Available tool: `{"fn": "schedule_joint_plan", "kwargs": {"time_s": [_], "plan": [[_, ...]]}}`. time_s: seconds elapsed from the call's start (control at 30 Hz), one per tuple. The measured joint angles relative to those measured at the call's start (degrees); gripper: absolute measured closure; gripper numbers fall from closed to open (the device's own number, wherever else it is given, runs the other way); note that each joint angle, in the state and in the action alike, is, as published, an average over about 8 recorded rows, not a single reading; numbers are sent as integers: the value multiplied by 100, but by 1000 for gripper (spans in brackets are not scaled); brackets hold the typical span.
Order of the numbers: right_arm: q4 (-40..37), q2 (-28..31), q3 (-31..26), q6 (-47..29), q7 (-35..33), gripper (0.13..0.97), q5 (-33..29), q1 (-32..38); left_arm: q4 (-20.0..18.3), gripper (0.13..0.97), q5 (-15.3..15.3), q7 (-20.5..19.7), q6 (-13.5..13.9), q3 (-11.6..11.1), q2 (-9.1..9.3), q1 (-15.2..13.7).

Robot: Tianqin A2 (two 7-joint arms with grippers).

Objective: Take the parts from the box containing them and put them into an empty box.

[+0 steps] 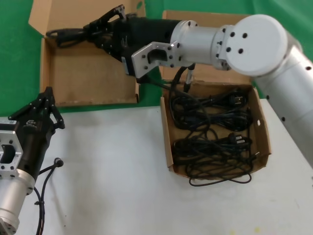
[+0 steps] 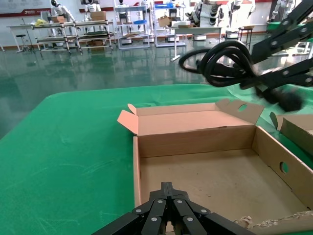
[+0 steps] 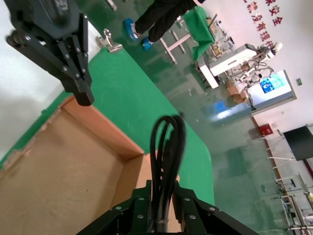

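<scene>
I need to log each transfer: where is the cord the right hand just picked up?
In the head view, the cord hangs in the right hand, above the far-left corner of the empty box.

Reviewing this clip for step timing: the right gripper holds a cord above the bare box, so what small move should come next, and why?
Probably lower a little and open. The right gripper is shut on a power cord, already above the empty box, whose floor shows bare in the left wrist view. More cords remain in the full box. The left gripper waits shut near the box's front edge.
</scene>
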Motion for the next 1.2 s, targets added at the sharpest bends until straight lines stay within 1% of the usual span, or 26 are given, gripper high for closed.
{"fn": "schedule_joint_plan", "kwargs": {"time_s": [0.2, 0.23, 0.37, 0.5, 0.53, 0.77, 0.8, 0.83, 1.0, 1.1, 1.2], "plan": [[-385, -144, 49, 181, -353, 850, 224, 66, 0, 952, 0, 0, 0, 0, 0, 0], [-387, -134, 54, 192, -358, 850, 233, 62, 0, 952, 0, 0, 0, 0, 0, 0], [-209, 14, 81, 203, -231, 798, 193, 1, 0, 952, 0, 0, 0, 0, 0, 0], [184, 285, 154, 202, 55, 746, 60, -135, 0, 952, 0, 0, 0, 0, 0, 0], [306, 366, 187, 209, 137, 746, 21, -184, 0, 952, 0, 0, 0, 0, 0, 0], [1282, 970, 619, 390, 804, 598, -269, -712, 0, 952, 0, 0, 0, 0, 0, 0], [1423, 1047, 711, 426, 923, 577, -309, -813, 0, 952, 0, 0, 0, 0, 0, 0], [1564, 1121, 810, 460, 1055, 577, -349, -920, 0, 952, 0, 0, 0, 0, 0, 0], [2217, 1442, 1346, 615, 1760, 449, -466, -1554, 0, 952, 0, 0, 0, 0, 0, 0], [2536, 1616, 1629, 726, 2069, 373, -408, -1988, 0, 952, 0, 0, 0, 0, 0, 0], [2797, 1788, 1846, 864, 2217, 373, -243, -2422, 0, 952, 0, 0, 0, 0, 0, 0]]}}
